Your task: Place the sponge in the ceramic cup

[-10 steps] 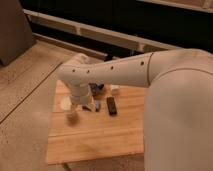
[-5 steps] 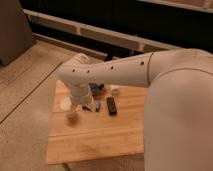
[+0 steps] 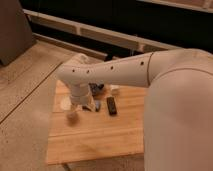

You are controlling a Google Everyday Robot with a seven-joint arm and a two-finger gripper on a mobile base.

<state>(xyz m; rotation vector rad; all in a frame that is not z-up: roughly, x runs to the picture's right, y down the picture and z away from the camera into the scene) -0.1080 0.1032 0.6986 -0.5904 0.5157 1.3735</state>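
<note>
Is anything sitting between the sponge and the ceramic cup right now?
Only the robot's own wrist stands between the sponge and the ceramic cup, with the gripper well above the board beside the cup. No other object lies between them; the black bar is beyond the sponge.

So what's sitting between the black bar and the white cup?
In the camera view: the sponge, right beside the black bar, then the gripper hanging next to the ceramic cup.
</note>
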